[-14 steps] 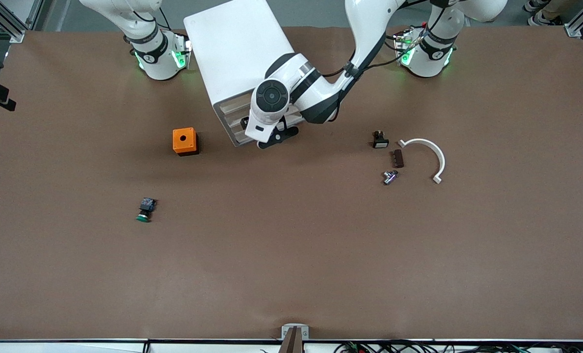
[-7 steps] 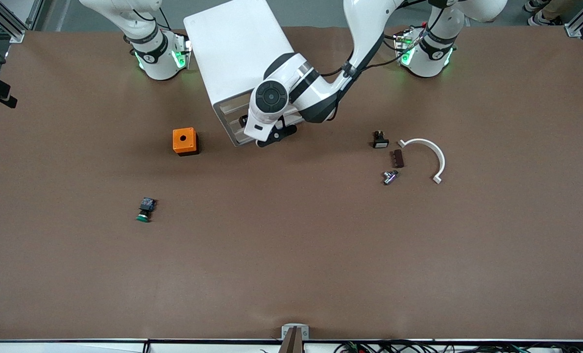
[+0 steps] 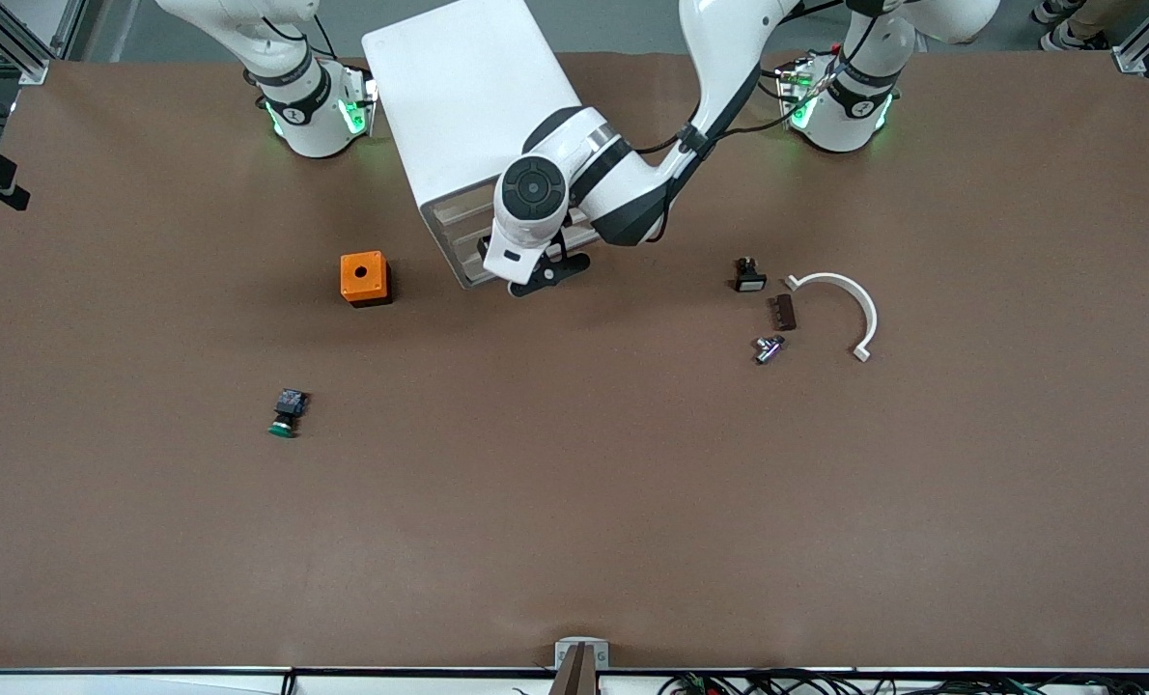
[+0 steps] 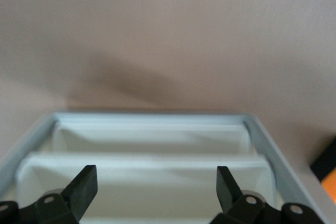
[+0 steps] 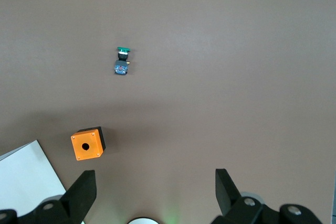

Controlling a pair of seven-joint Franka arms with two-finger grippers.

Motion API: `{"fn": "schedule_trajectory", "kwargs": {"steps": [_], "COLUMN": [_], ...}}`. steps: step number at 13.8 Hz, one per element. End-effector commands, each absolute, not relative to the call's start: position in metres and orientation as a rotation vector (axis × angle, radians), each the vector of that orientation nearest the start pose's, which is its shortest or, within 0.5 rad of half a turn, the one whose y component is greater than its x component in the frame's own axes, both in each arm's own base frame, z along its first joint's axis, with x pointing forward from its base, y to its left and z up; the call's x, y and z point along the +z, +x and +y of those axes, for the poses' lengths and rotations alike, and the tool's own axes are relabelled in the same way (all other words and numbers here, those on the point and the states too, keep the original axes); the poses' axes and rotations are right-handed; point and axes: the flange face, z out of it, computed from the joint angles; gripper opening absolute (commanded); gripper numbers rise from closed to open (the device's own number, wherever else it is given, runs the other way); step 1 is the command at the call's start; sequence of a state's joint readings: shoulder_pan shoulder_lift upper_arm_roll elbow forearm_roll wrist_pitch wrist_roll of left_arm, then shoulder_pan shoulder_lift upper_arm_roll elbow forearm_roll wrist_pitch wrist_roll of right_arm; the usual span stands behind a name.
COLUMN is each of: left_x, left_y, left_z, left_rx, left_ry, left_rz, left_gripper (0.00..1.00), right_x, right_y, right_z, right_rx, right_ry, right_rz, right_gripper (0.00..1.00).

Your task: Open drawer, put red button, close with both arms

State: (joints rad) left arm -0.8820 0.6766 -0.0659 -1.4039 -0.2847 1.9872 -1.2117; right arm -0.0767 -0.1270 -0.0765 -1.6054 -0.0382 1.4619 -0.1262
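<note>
Two arms in shot. My left gripper (image 3: 542, 273) sits in the upper middle of the front view, low at the front of the boxy white plastic cabinet (image 3: 459, 87). Its jaws are apart, clamped on nothing. In the left wrist view the left gripper's fingertips (image 4: 84, 182) frame a wide shallow white drawer (image 4: 147, 174), with another like it above; I cannot tell whether either is pulled out. I cannot tell where the red button is.

My right gripper (image 5: 156, 187) hangs idle high over the brown table (image 3: 574, 502), jaws apart and empty. Below it lie the square orange box with a round hole (image 5: 87, 144) and the small green-capped push button (image 5: 122, 60), well apart from each other.

Toward the left arm's end of the table, mid-height in the front view, is a loose cluster:
- a small black part with a pale face (image 3: 748, 275)
- a dark brown block (image 3: 784, 312)
- a small metallic piece (image 3: 769, 348)
- a curved white plastic arc (image 3: 845, 299)
</note>
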Motion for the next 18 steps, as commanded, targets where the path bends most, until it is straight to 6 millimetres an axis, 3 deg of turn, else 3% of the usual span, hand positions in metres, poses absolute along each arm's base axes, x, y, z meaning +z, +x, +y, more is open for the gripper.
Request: {"fn": "schedule_trajectory", "kwargs": {"steps": [1, 4, 7, 10, 14, 16, 18], "left_x": [0.362, 0.434, 0.49, 0.545, 0.584, 0.591, 0.591], "left_y": [0.45, 0.505, 0.527, 0.547, 0.564, 0.561, 0.542], "left_z": [-0.552, -0.484, -0.412, -0.322, -0.2, -0.159, -0.123], "left_rx": [0.332, 0.273, 0.301, 0.302, 0.333, 0.341, 0.325], "left_ry": [-3.139, -3.19, -3.214, -3.241, -3.271, -3.26, -3.218], "left_rz": [-0.68, -0.76, -0.55, -0.409, -0.221, -0.188, -0.121], "left_gripper": [1.0, 1.0, 1.0, 1.0, 1.0, 1.0, 1.0], "right_x": [0.668, 0.673, 0.673, 0.673, 0.675, 0.676, 0.676], "right_y": [0.492, 0.491, 0.489, 0.486, 0.485, 0.485, 0.485], "right_z": [-0.081, -0.077, -0.076, -0.08, -0.079, -0.079, -0.079], "right_rx": [0.023, 0.018, 0.043, 0.059, 0.054, 0.052, 0.054], "right_ry": [-3.144, -3.133, -3.095, -3.092, -3.092, -3.094, -3.099], "right_rz": [0.033, 0.04, 0.042, 0.044, 0.032, 0.03, 0.028], "right_gripper": [1.0, 1.0, 1.0, 1.0, 1.0, 1.0, 1.0]}}
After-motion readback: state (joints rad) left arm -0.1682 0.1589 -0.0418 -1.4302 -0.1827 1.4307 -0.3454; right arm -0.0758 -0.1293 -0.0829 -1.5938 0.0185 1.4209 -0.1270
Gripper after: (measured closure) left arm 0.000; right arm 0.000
